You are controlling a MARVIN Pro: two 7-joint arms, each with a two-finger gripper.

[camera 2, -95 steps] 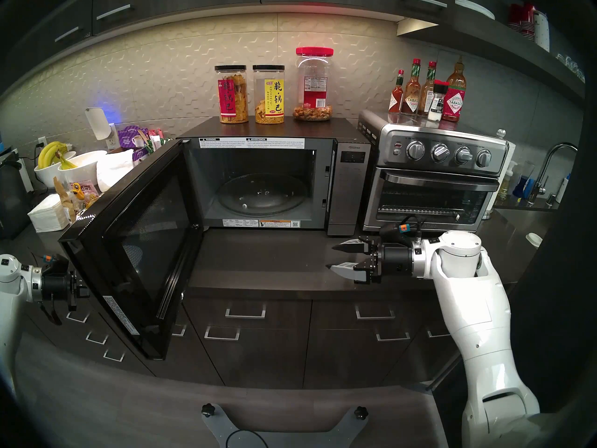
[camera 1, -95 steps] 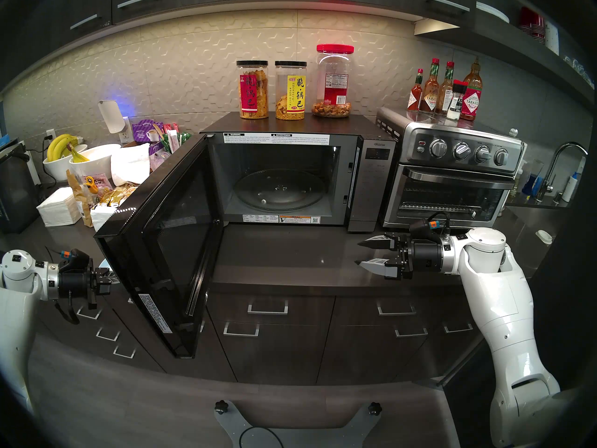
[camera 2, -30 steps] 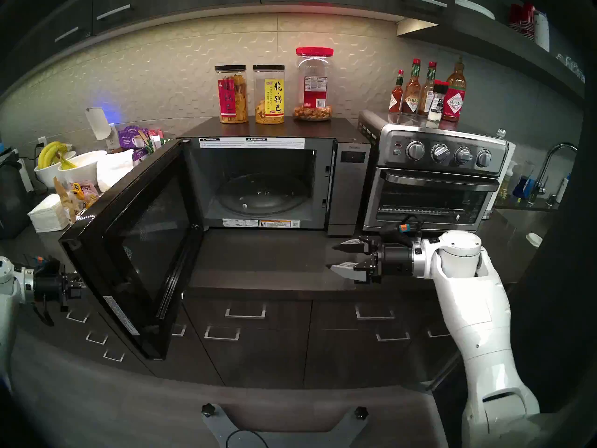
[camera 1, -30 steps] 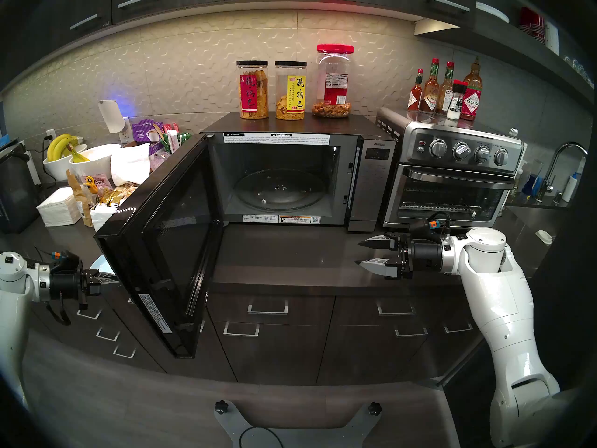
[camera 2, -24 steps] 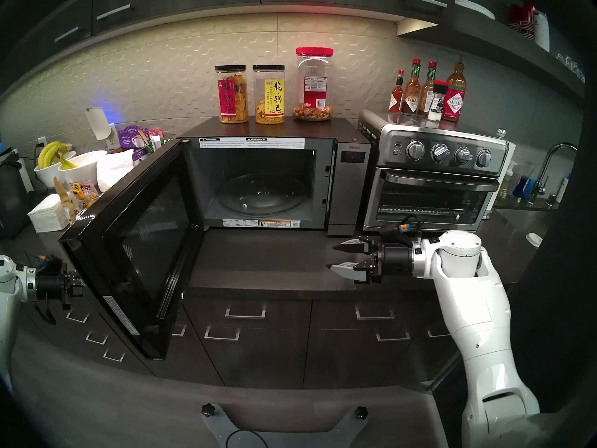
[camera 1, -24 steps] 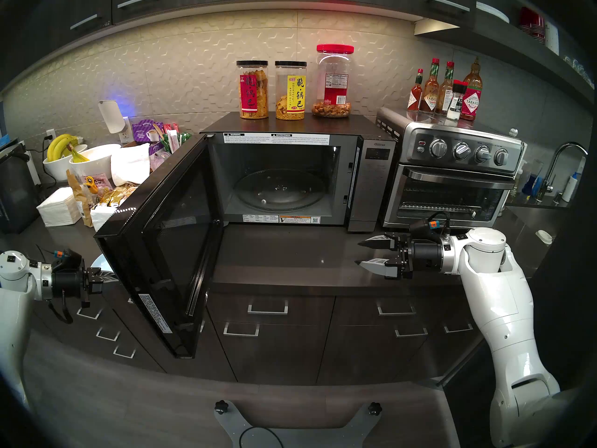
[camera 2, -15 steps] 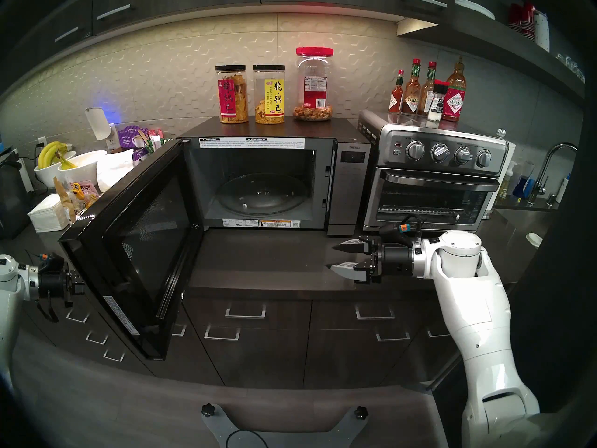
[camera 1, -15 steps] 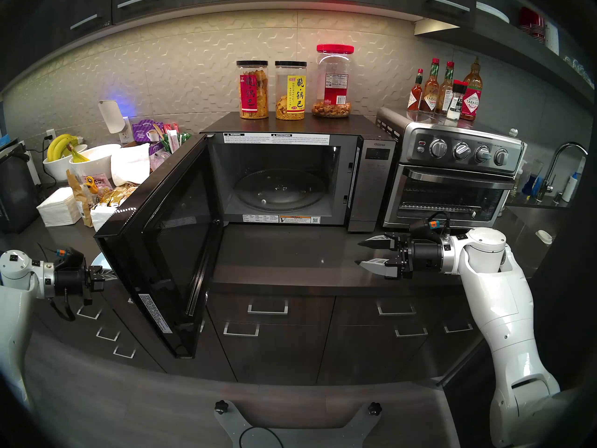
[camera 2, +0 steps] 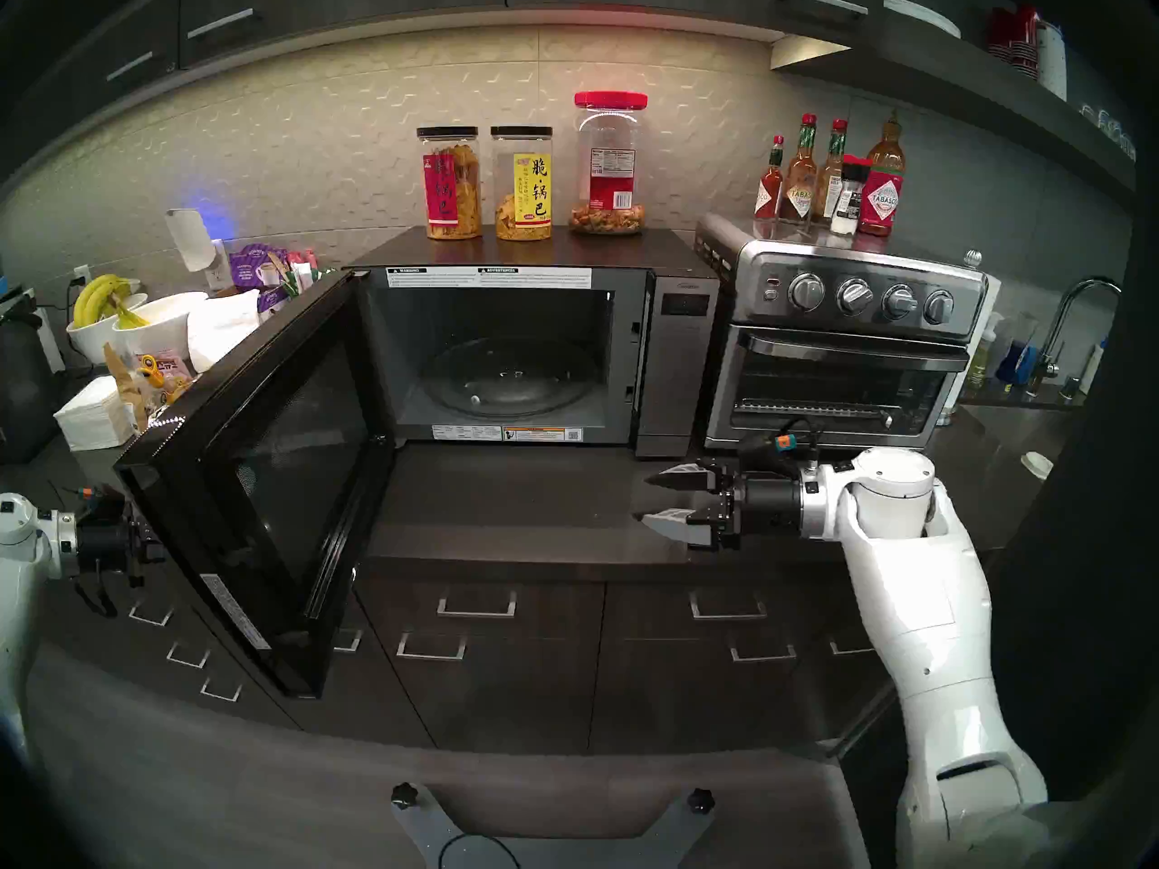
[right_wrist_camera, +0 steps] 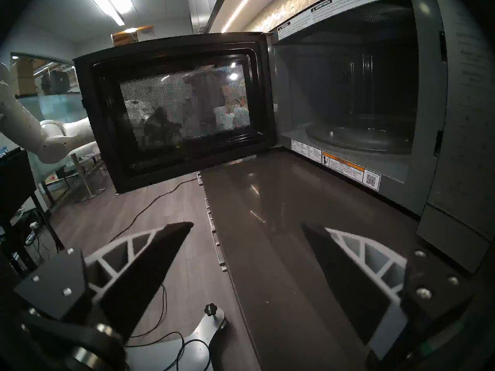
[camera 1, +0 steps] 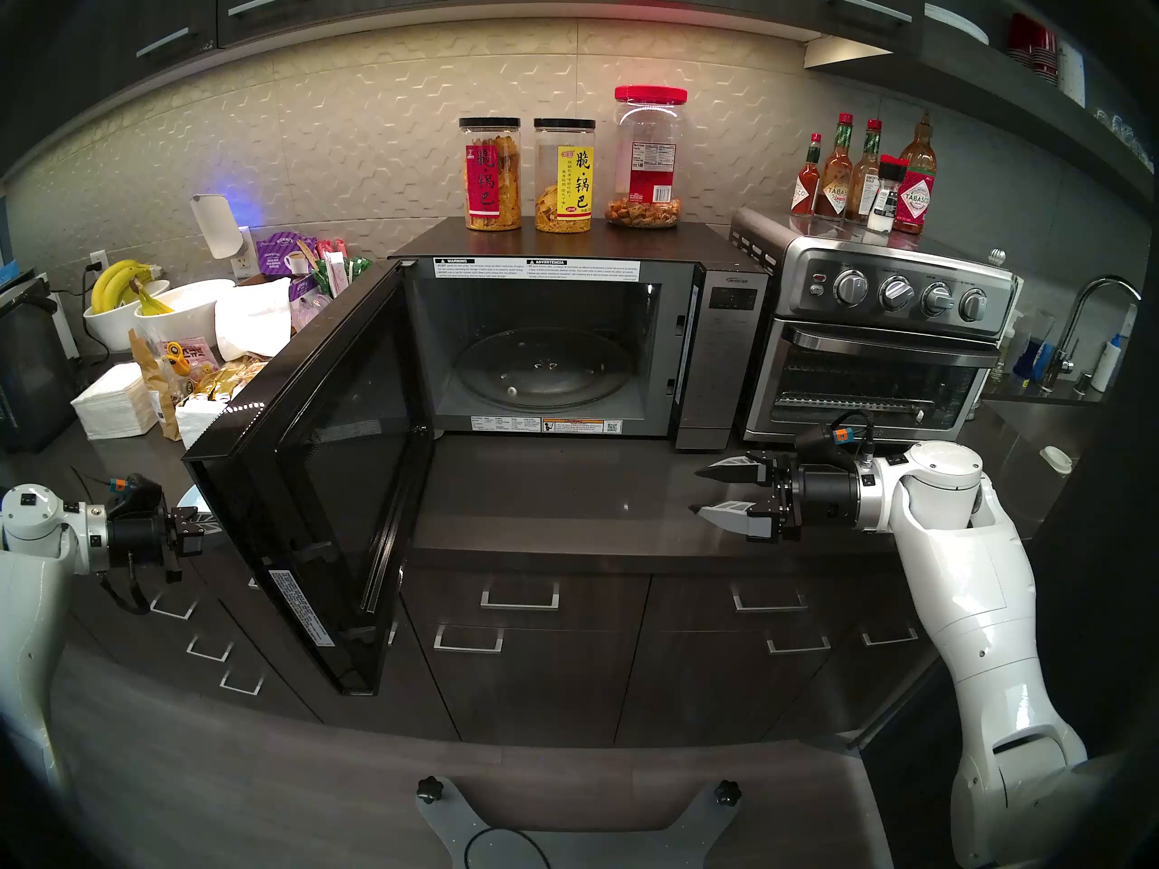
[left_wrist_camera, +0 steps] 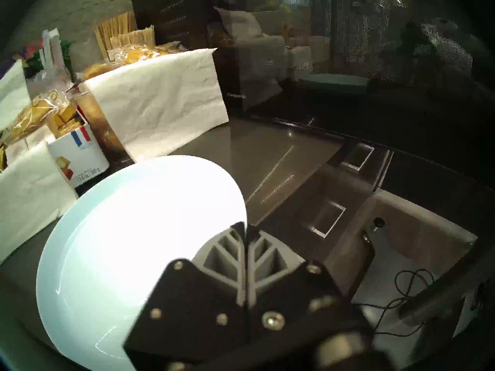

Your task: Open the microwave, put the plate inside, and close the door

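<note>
Pale plate [left_wrist_camera: 139,228] pinched at rim by left gripper [left_wrist_camera: 245,230]; right gripper [camera 1: 705,490] spread, idle. Carry round open door [camera 1: 313,473] into microwave [camera 1: 545,353] judged next.

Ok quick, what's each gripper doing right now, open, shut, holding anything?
Left gripper: shut on the rim of the round pale blue-white plate.
Right gripper: open, holding nothing.
</note>
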